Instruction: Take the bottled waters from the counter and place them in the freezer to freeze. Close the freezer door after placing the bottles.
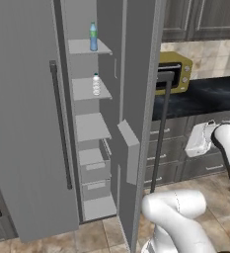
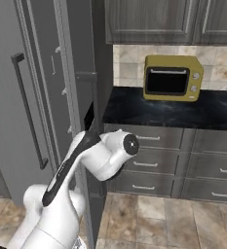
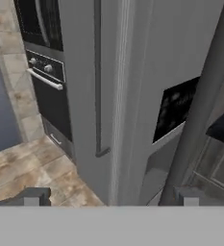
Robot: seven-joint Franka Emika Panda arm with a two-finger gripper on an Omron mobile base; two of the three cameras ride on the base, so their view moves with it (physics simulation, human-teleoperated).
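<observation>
A: Where are the bottled waters?

B: Both stand inside the freezer (image 1: 94,128). The green-capped bottle (image 1: 93,37) is on the top shelf (image 1: 82,47); the blue-capped bottle (image 1: 96,84) is on the next shelf down, directly beneath it.

A: And the freezer door?

B: The freezer door (image 1: 136,113) is swung wide open, edge-on to the left base camera, its long dark handle (image 1: 160,133) on the side facing the counter (image 2: 183,109).

A: What sits beyond the freezer?

B: On the counter, a yellow microwave (image 2: 173,78) against the tiled wall, grey drawers below. On the freezer's other side, a dark wall oven (image 3: 43,72).

A: The tool?

B: The tool (image 3: 111,198) has its tips set far apart, holding nothing, with that door handle rising just above one tip.
</observation>
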